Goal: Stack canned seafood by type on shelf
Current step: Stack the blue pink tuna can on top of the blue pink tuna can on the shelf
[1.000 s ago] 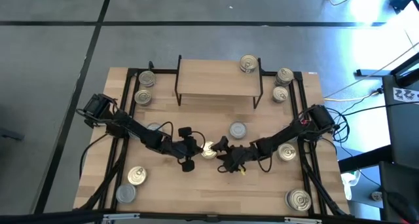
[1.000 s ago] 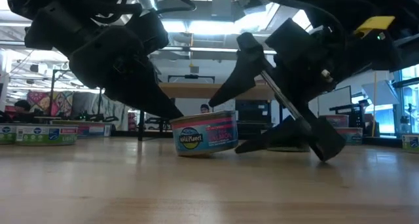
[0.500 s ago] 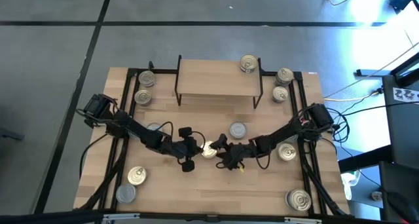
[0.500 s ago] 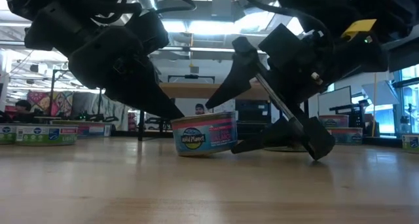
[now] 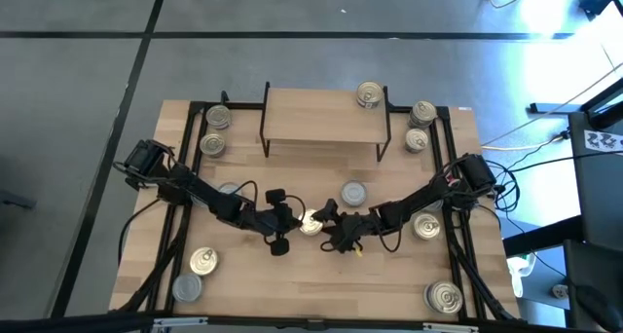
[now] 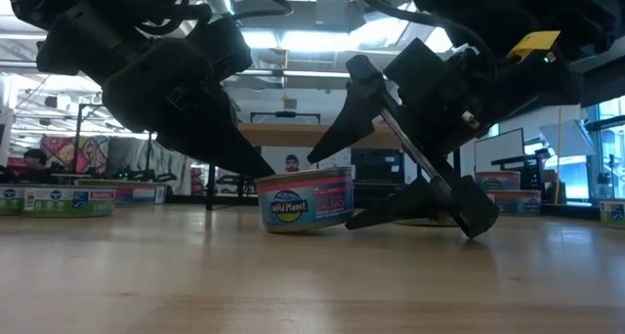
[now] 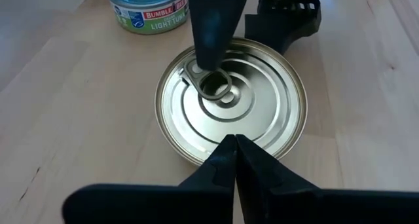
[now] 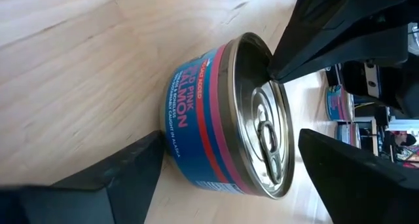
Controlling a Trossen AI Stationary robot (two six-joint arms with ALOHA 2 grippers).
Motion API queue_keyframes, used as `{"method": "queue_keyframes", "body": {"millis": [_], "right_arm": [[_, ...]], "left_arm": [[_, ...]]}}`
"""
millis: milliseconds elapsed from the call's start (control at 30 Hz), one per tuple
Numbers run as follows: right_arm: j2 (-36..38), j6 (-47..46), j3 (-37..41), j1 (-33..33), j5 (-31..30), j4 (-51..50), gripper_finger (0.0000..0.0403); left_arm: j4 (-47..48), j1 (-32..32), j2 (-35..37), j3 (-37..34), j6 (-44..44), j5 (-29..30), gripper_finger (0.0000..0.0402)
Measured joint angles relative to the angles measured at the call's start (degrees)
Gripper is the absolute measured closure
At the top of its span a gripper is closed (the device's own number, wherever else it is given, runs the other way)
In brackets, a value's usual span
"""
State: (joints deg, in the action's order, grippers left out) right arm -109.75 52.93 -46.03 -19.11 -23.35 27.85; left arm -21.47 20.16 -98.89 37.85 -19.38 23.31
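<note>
Your left gripper has its fingers pressed together, their tips at the rim of the pink salmon can that stands upright on the tabletop near its middle, in front of the shelf. Your right gripper comes in from the other side with its fingers spread wide, one on either side of that can; in the low view one finger reaches over the lid and the other lies low on the wood beside the can, and you cannot tell whether either one touches it. The lid shows a pull ring in the left wrist view. A silver-lidded can stands just behind the right gripper. One can sits on the shelf at its right rear corner. Two cans stand left of the shelf, two more right of it, and others lie near the front corners of the tabletop
</note>
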Motion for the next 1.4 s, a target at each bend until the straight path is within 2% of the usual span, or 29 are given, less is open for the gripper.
{"method": "queue_keyframes", "body": {"millis": [333, 667, 867, 1133, 1267, 1400], "right_arm": [[0.00, 0.08, 0.04, 0.49, -0.83, -0.89, 0.0052], [-0.03, 0.94, 0.18, 0.50, 1.28, 1.67, 0.0052], [-1.21, 1.24, -1.90, 0.87, 3.05, 1.45, 0.0052], [-3.54, 2.66, -4.42, 0.72, 1.59, 0.31, 0.0053], [-3.54, 2.53, -4.46, 0.79, 1.09, 0.17, 0.0074], [-3.54, 1.79, -4.45, 0.77, 0.85, -0.63, 0.0127]], "left_arm": [[0.90, 0.26, 0.07, 0.09, -0.39, 0.22, 0.0397], [0.90, 0.26, 0.07, 0.08, -0.39, 0.22, 0.0395], [0.98, 0.28, 0.11, 0.02, -0.35, 0.28, 0.0399], [0.35, 0.28, 0.05, 0.00, -0.20, 0.01, 0.0394], [0.13, 0.28, 0.00, 0.00, 0.02, -0.28, 0.0394], [0.13, 0.35, -0.02, -0.02, -0.02, -0.20, 0.0398]]}}
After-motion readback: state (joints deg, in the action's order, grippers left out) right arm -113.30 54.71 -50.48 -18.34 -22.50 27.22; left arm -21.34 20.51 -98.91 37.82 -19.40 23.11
